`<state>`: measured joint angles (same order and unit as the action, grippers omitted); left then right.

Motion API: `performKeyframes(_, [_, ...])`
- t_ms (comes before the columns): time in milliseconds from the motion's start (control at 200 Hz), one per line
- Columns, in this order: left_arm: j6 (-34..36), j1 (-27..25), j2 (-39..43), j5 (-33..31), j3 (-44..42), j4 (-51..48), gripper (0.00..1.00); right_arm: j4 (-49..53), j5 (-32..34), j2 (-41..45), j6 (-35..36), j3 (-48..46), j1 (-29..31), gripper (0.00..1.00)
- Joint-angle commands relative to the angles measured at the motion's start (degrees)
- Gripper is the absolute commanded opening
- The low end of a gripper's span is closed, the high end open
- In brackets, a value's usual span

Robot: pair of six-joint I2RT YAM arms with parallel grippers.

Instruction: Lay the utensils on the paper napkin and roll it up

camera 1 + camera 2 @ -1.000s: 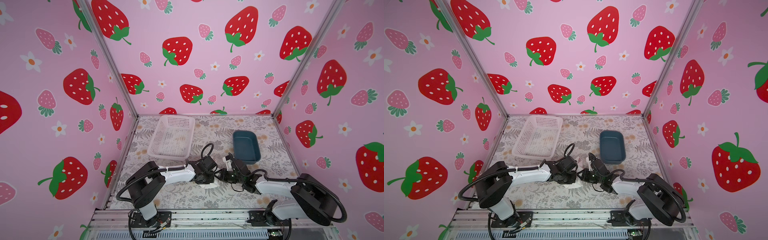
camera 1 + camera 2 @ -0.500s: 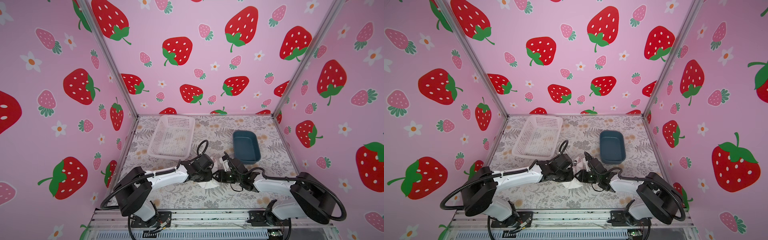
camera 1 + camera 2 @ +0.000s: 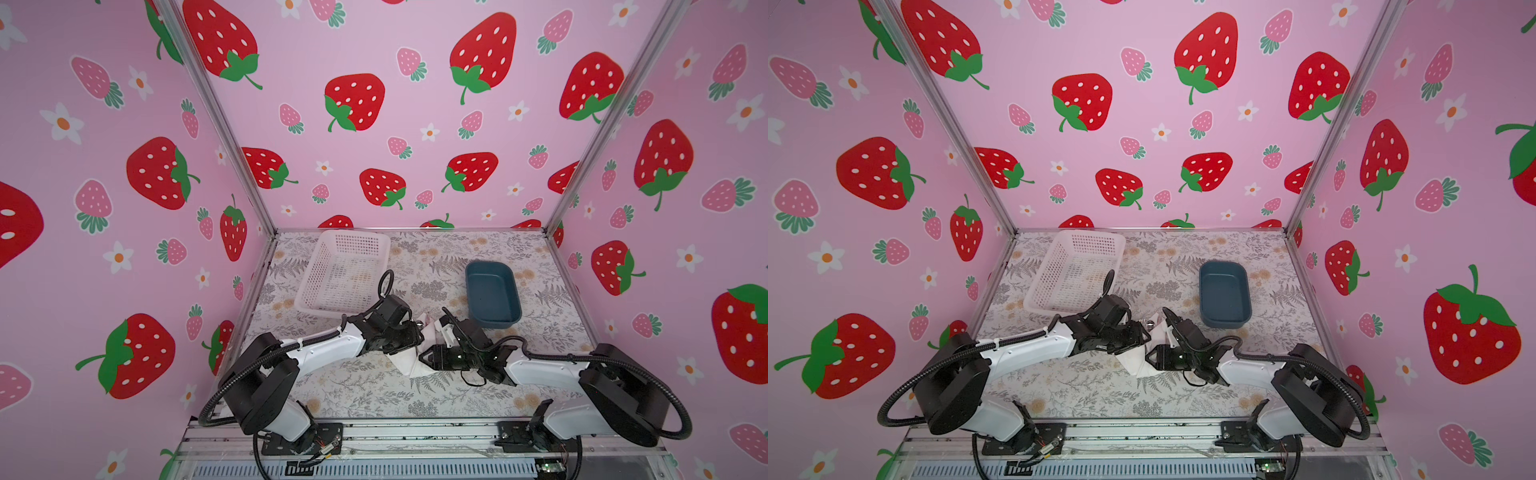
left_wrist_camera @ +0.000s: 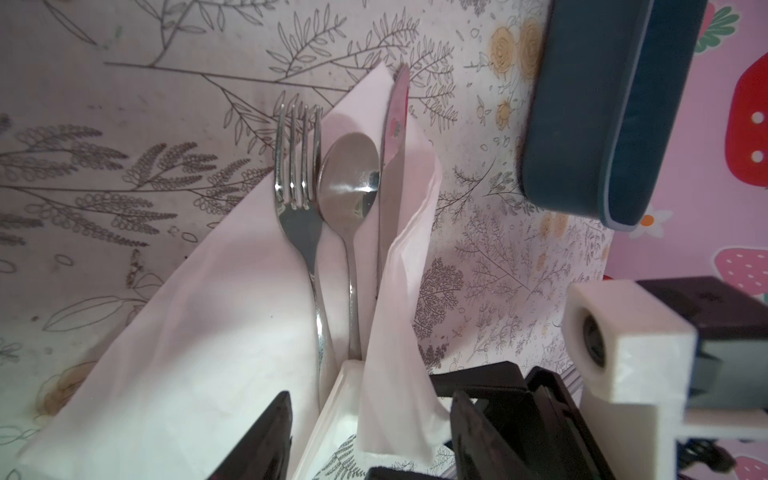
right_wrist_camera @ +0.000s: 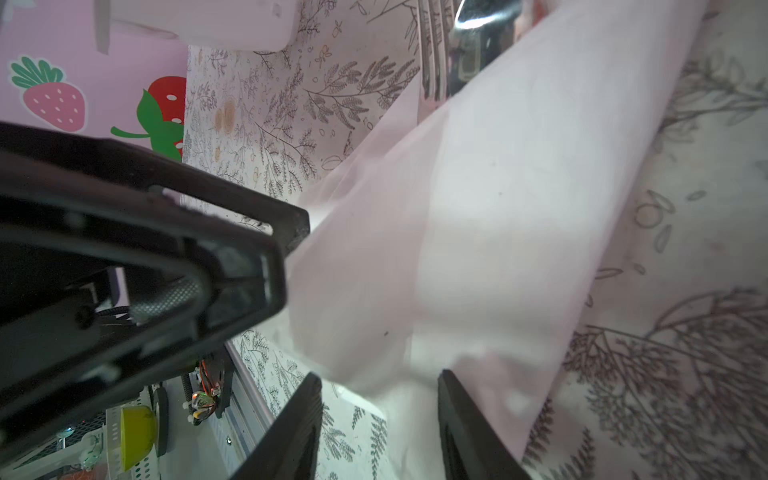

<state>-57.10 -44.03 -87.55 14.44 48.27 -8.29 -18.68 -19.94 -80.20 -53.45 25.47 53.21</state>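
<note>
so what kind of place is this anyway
Probably a staged robot test cell, not a real dining room: strawberry-print wall panels on a metal frame, a left arm and right arm mounted on a front rail, and a paper napkin holding a fork and spoon.

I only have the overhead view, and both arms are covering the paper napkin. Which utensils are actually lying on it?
Observer: The left wrist view shows three side by side on the napkin: a fork, a spoon and a knife. One edge of the napkin is folded up against the knife.
Operator: Is either claw clamped on the paper?
Observer: No. In the wrist views the left claw and the right claw both stand open, each with loose paper between its fingers.
</note>
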Motion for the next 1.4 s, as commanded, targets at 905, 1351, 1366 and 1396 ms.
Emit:
performKeyframes(905, [0.28, 0.47, -4.63, 2.04, 0.61, -0.14, 0.07, 4.93, 6.07, 7.74, -2.45, -1.27, -0.02, 0.39])
performKeyframes(1351, [1.43, -1.50, -3.69, -0.41, -0.16, -1.70, 0.07, 4.91, 5.26, 11.29, -6.36, -5.74, -0.93, 0.18])
performKeyframes(1366, [1.67, -1.50, -3.72, -0.64, 0.00, -2.07, 0.07, 4.70, 5.00, 11.11, -6.40, -5.76, -0.98, 0.18])
performKeyframes(1396, [2.10, -1.52, -3.70, -1.09, 0.40, -2.84, 0.07, 4.21, 4.48, 10.79, -6.33, -5.66, -0.99, 0.17])
